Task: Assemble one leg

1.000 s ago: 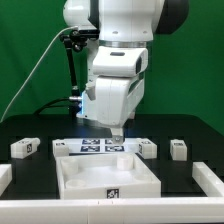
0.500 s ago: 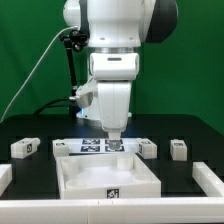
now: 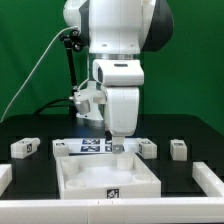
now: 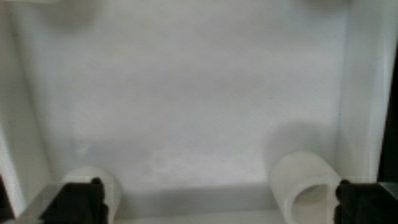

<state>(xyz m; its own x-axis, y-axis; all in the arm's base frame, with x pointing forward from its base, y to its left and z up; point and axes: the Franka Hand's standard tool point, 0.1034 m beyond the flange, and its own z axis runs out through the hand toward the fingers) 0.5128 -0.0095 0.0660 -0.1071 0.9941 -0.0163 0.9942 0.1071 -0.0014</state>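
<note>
My gripper (image 3: 118, 147) hangs straight down over the far edge of the large white tray (image 3: 85, 188), just in front of the marker board (image 3: 88, 147). In the wrist view the gripper (image 4: 217, 205) is open. Its fingertips (image 4: 84, 200) stand far apart, with a blurred white surface and two rounded white shapes between them. Four small white legs with marker tags lie on the black table: one at the exterior view's left (image 3: 25, 148), one at the left of the marker board, one close beside the gripper (image 3: 148, 148) and one at the right (image 3: 179, 149). None of them is held.
Two more white pieces show partly at the front corners, one at the exterior view's left (image 3: 4, 178) and one at the right (image 3: 210, 180). A black stand with a cable (image 3: 70, 70) rises behind the arm, against a green backdrop.
The wrist has turned and shifted a little toward the exterior view's left above the tray's far edge. The legs and the tray have not moved.
</note>
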